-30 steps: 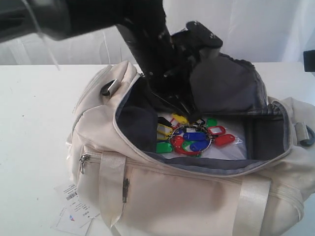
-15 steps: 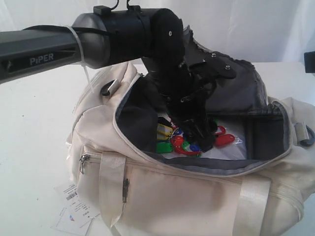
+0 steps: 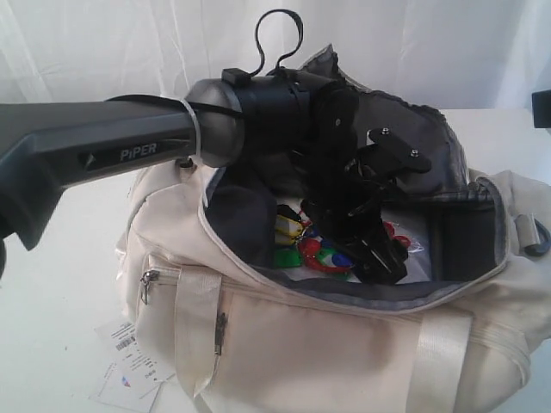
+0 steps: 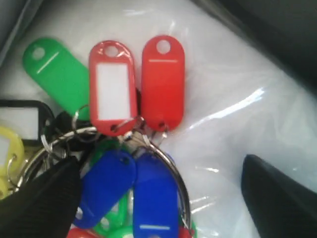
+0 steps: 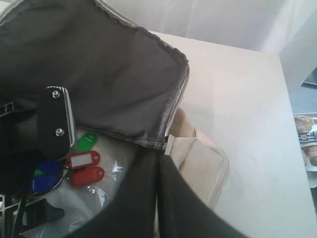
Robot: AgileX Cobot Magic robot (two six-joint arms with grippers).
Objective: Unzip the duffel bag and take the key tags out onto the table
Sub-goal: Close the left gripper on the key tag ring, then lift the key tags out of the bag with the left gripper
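- While left gripper [image 4: 158, 168] hung inside the duffel bag [image 3: 327, 344], jaws were spread over the key tags [image 4: 114, 89].
- Right gripper [image 5: 158, 156] jaws pinched the duffel bag's edge.

A: What lies at the lower left in the exterior view?

B: Some white paper hang tags [image 3: 129, 366], lying flat, one partly over another. The upper one has a small barcode. The lower one has a blue and red mark that I cannot read.

A: And behind everything?

B: A white curtain [image 3: 448, 43] with soft folds fills the background. At the right edge is a dark object [image 3: 541, 107], cut by the frame. I cannot tell what it is.

A: Anything more?

B: The left wrist view shows a clear plastic sheet [image 4: 233, 109], wrinkled and shining. In the right wrist view a small teddy bear [image 5: 304, 130] is at the edge, half cut.
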